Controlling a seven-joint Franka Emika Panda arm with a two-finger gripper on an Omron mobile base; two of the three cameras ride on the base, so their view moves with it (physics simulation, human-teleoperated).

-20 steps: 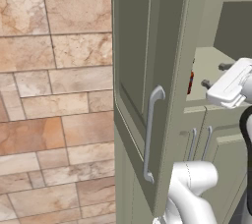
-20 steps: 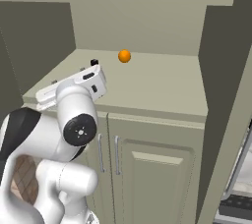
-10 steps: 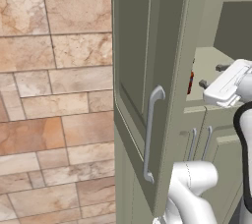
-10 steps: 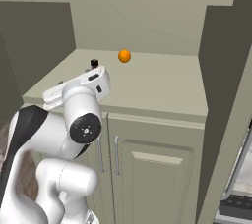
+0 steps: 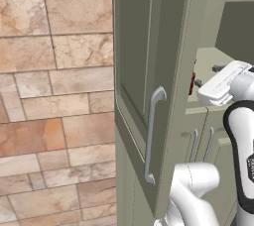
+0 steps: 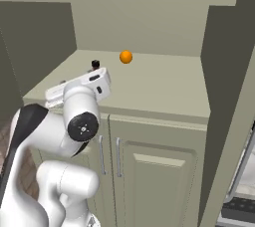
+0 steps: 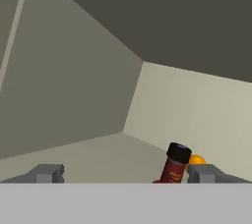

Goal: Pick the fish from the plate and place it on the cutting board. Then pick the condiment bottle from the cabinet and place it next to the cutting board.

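Pale green cabinet shelf holds the small dark-red bottle with a black cap, beside a little orange ball. The gripper is wide open, holding nothing. Bottle looks light, hard, maybe slippery; grab its fat middle, not the neck.

Even, soft rendered light, sharp throughout, dim shade inside the cabinet recess.
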